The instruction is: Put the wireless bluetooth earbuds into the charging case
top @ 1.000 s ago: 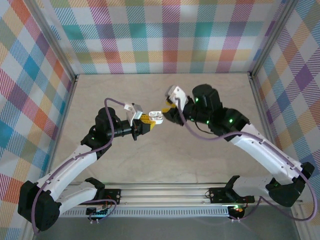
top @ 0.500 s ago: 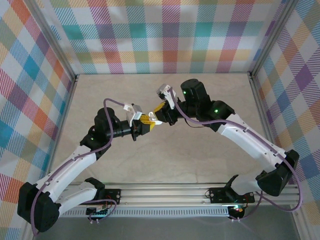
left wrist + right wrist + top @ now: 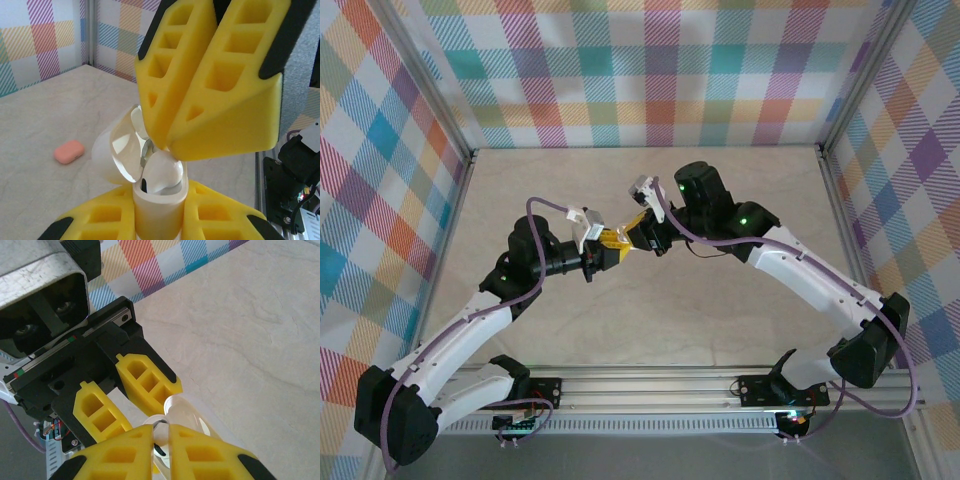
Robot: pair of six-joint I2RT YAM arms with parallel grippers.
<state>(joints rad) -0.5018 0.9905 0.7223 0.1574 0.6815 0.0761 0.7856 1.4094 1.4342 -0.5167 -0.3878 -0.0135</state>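
White earbud point(image 3: 162, 175) sits in open case point(image 3: 156, 214).

Tabletop point(image 3: 650, 320): flat, pale beige, marble-patterned surface, enclosed by checked walls point(image 3: 650, 70) at 9, 12 and 3 o'clock. In the left wrist view, one closed salmon-pink case point(image 3: 69, 151) lies flat on it, at 8 o'clock from frame centre.

Above white case point(image 3: 159, 202): mouth was blocked by right gripper point(image 3: 169, 146), fingertips together
Table point(image 3: 650, 320): lay open, one pink case point(image 3: 69, 151) apart
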